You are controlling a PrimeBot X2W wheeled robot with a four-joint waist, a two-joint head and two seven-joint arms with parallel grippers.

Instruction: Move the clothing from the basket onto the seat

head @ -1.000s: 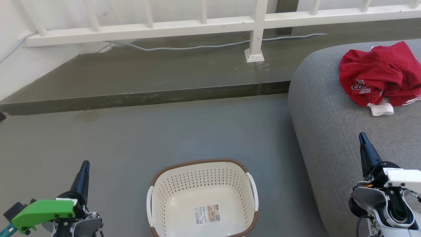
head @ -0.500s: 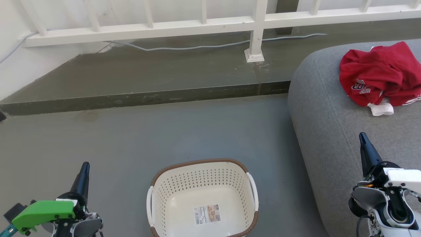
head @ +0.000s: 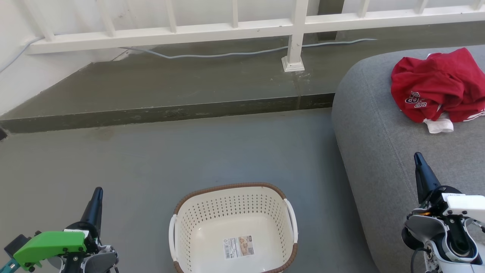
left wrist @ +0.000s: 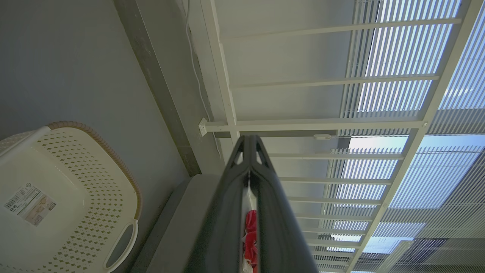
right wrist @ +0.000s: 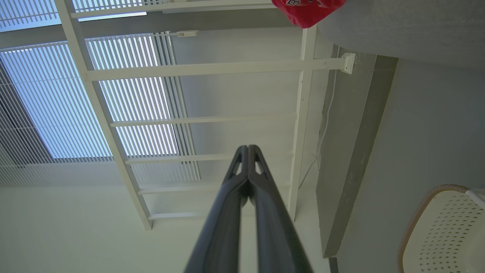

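Nothing has visibly moved since a second ago. A grey concrete floor [head: 189,151] runs up to a white railing [head: 227,28]. At 7 o'clock the left gripper [head: 97,191] points up, fingers pressed together, holding nothing. The white basket [head: 227,186] sits at 6 o'clock. The grey seat [head: 379,144] fills 3 o'clock, with the red clothing [head: 435,83] heaped on it at 2 o'clock. At 5 o'clock the right gripper [head: 416,156] is likewise closed and empty.

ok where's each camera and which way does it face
Head view: on the head, facing forward and down at the empty basket, seat and clothing; left gripper and right gripper at the lower corners.
Left wrist view: along its shut gripper toward the railing, basket to the left.
Right wrist view: along its shut gripper toward the railing, basket lower right.
Shared: both wrist views catch basket, railing, red clothing.
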